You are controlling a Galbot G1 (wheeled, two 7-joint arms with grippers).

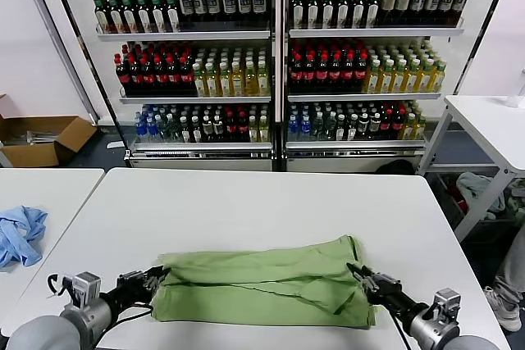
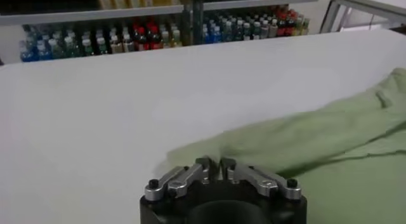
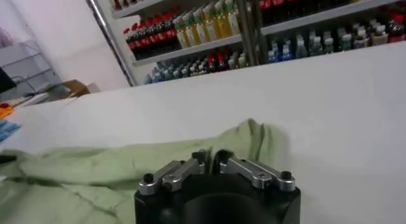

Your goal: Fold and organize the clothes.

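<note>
The clothes (image 1: 262, 284), a light green shirt, lie folded into a long flat band across the near part of the white table (image 1: 246, 202). My left gripper (image 1: 160, 275) is at the band's left end. In the left wrist view its fingertips (image 2: 218, 163) are almost together on the edge of the green cloth (image 2: 330, 143). At the right end my right gripper (image 1: 354, 270) is pinched the same way. In the right wrist view a sliver of the shirt (image 3: 95, 168) sits between its tips (image 3: 211, 158). Collar, buttons and logo are hidden in the fold.
A light blue cloth (image 1: 18, 234) lies on a second table to the left. Shelves of bottles (image 1: 279, 55) stand behind the table. A cardboard box (image 1: 41, 137) sits on the floor at the far left, and another white table (image 1: 492, 120) stands at the right.
</note>
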